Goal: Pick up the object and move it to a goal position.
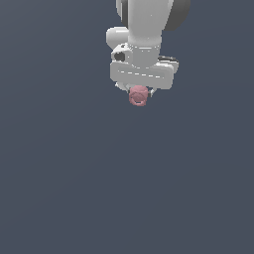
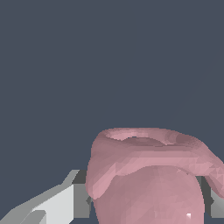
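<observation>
From the exterior view I saw the white gripper (image 1: pixel 138 92) hanging near the top of the scene with the pink object (image 1: pixel 138 95) tucked directly beneath its body, much narrower than the gripper itself. In the wrist view the object (image 2: pixel 153 175) sat between the two fingers (image 2: pixel 81 192), which pressed against its sides, so I had it pinched. Everything around it was plain dark grey-blue background.

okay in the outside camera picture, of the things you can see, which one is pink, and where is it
Only the small lumpy object is pink; the arm and gripper are white. It sits between the fingers below the wide white gripper body, and looks much narrower than it.
</observation>
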`<state>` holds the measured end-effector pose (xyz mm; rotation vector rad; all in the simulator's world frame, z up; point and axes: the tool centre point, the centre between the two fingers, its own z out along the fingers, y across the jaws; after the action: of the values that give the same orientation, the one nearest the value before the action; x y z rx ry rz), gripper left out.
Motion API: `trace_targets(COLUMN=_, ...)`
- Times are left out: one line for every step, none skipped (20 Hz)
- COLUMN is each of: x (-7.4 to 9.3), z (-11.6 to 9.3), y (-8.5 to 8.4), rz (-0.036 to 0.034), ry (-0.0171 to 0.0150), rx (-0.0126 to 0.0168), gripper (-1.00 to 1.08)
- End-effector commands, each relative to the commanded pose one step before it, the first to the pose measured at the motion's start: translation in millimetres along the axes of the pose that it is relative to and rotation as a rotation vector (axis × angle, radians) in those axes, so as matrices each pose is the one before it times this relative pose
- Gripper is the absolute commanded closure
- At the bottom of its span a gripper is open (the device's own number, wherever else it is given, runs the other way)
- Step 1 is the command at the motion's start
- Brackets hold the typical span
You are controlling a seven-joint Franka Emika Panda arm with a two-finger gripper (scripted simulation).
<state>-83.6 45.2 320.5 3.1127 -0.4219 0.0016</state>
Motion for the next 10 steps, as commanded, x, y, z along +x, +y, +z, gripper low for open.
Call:
trace_targets(x=-10.29, z=-21.98, y=1.01, rz=0.00018, ry=-0.00074, rx=-0.00061, gripper=1.08)
trace_targets(x=-3.41, z=-7.95, y=0.24, rz=0.00000, ry=0.00000, rx=0.00000, gripper=1.08)
trace_targets(x=-3.20, z=-7.54, y=0.21, rz=0.00000, ry=0.00000, rx=0.00000, gripper=1.08)
trace_targets(x=-2.98, z=-7.10, y=0.18, rz=0.00000, ry=0.00000, rx=0.00000, gripper=1.08)
trace_targets(x=-2.75, z=-6.64, y=0.14, rz=0.00000, ry=0.00000, rx=0.00000, gripper=1.08)
trace_targets(x=-2.51, z=-6.14, y=0.11, rz=0.00000, ry=0.00000, rx=0.00000, gripper=1.08)
trace_targets(x=-2.25, z=-5.60, y=0.08, rz=0.00000, ry=0.00000, rx=0.00000, gripper=1.08)
trace_targets(x=-1.99, z=-5.04, y=0.05, rz=0.00000, ry=0.00000, rx=0.00000, gripper=1.08)
trace_targets(x=-1.74, z=-4.49, y=0.03, rz=0.00000, ry=0.00000, rx=0.00000, gripper=1.08)
trace_targets(x=-1.50, z=-3.95, y=0.01, rz=0.00000, ry=0.00000, rx=0.00000, gripper=1.08)
